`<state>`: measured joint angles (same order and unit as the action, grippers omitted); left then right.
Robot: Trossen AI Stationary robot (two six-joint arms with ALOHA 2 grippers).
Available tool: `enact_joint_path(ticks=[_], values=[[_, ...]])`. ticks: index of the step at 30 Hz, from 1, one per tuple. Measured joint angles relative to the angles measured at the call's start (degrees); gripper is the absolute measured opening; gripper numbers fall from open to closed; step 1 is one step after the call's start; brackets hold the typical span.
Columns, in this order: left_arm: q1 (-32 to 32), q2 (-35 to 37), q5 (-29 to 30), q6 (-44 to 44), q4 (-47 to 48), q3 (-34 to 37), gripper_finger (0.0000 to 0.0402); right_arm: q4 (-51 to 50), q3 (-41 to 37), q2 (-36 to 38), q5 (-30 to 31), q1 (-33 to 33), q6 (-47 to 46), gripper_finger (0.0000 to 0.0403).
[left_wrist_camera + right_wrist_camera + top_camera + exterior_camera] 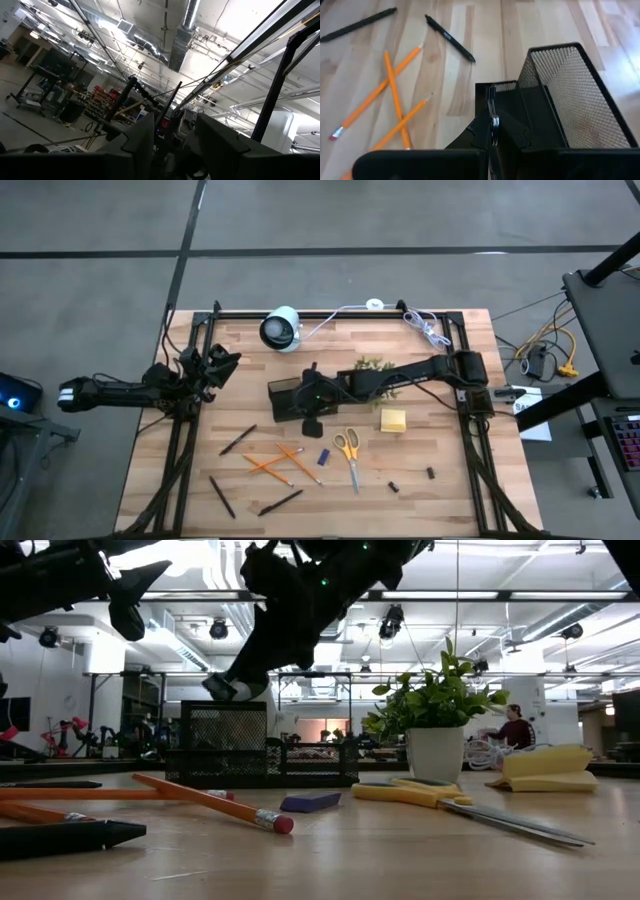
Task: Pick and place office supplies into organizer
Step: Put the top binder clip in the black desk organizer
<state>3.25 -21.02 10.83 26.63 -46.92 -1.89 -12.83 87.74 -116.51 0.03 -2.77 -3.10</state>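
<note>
With the right hand (pixel 492 131) clamped on a small metal clip (pixel 493 120) above the mesh organizer (pixel 296 402) at worktop centre, early release drops it in or on the organizer; left hand (pixel 213 367) parked open at 9 o'clock.

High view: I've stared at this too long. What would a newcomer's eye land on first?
Probably the right arm stretched across the table's middle, its right gripper shut and hanging at the black mesh organizer; a small metal clip seems pinched in its tips. Next, the loose supplies in front: orange pencils, black pens, yellow-handled scissors and a yellow sticky-note pad. The left gripper waits at the table's left edge.
</note>
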Motion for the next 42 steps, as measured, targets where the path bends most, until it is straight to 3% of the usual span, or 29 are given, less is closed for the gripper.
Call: enact_joint_path(ticks=[42], values=[[0.0, 0.0, 0.3, 0.0, 0.1, 0.0, 0.0133, -4.7, 0.0, -5.0, 1.6, 1.7, 9.3, 0.0008]])
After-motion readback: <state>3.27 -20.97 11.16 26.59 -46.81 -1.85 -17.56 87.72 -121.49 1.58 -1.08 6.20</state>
